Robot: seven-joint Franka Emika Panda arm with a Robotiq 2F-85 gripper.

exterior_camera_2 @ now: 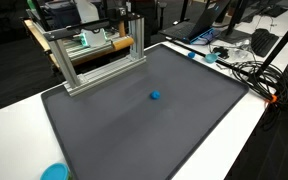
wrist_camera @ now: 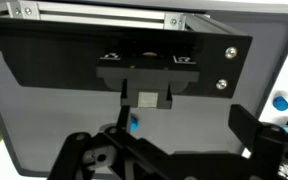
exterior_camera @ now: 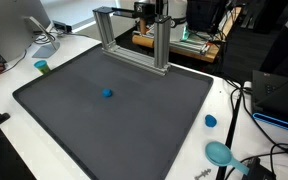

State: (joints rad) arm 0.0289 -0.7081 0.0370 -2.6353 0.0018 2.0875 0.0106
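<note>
A small blue object (exterior_camera: 107,94) lies near the middle of a dark grey mat (exterior_camera: 74,120) on a white table; it shows in both exterior views (exterior_camera_2: 155,97). In the wrist view it (wrist_camera: 134,125) lies beside the left finger of my gripper (wrist_camera: 184,130). The gripper is open and empty, well above the mat. An aluminium frame (exterior_camera: 134,45) stands at the mat's far edge in both exterior views (exterior_camera_2: 94,60). In the wrist view a dark panel (wrist_camera: 114,45) fills the upper part, with my gripper's dark body across the bottom.
On the white table around the mat are a small green tub with a blue lid, a small blue object and a teal scoop (exterior_camera: 220,152). Cables (exterior_camera_2: 246,70) lie on one side. A monitor (exterior_camera: 24,30) and desks with equipment stand behind.
</note>
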